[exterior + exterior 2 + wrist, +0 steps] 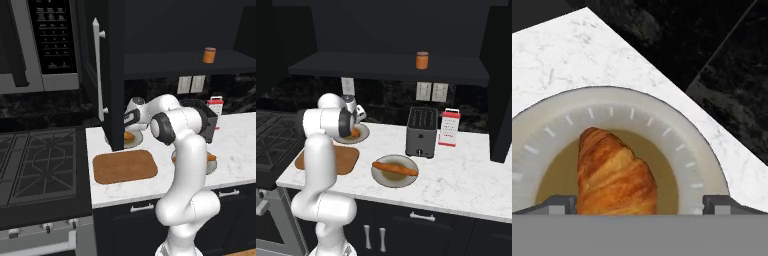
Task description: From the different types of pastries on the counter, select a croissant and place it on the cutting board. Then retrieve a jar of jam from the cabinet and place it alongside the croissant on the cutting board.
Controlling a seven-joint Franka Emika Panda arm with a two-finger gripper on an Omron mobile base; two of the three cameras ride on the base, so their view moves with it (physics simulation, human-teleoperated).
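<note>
The gripper hung with jaws wide apart over the croissant, which lay on a round grey plate on the table. The cutting board sat bare nearby — toaster and long pastry beyond, jar of jam up on the cabinet shelf.

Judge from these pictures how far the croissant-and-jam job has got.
Done: nothing yet; the cutting board lies bare. In hand: the open pincer hovers over the croissant, which lies on its plate. Left: move the croissant to the board, then fetch the jar of jam from the cabinet shelf.
</note>
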